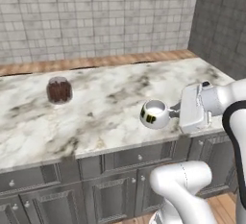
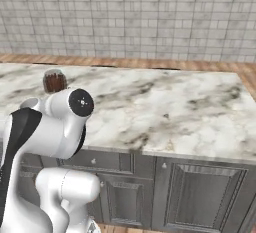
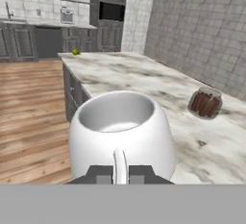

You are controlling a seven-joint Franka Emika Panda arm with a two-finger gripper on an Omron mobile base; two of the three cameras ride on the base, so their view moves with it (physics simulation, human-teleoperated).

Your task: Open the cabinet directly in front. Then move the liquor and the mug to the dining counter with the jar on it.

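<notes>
Over the front edge of the dining counter [image 1: 96, 122], near its right corner, the gripper [image 1: 174, 114] is clamped on the handle of the mug [image 1: 154, 114]. Released this close to the edge, it could tip off; the jar [image 1: 59, 90] stands well apart.

Grey tiled wall [image 1: 96, 16] runs behind the scene, tiles of mixed sizes in darker grout; a darker tiled wall [image 1: 221, 21] meets it at the right corner. Wood plank floor [image 1: 96, 62] shows as a brown strip at the foot of the wall. In the hand view, the same planks [image 3: 29, 112] spread wide toward a far run of dark low cabinets [image 3: 29, 43]. Above them, a pale backsplash [image 3: 29, 4]. Tall dark unit with a black oven-like opening [image 3: 111, 11] stands beside. Small yellow-green round object [image 3: 75, 52], kind unclear.
</notes>
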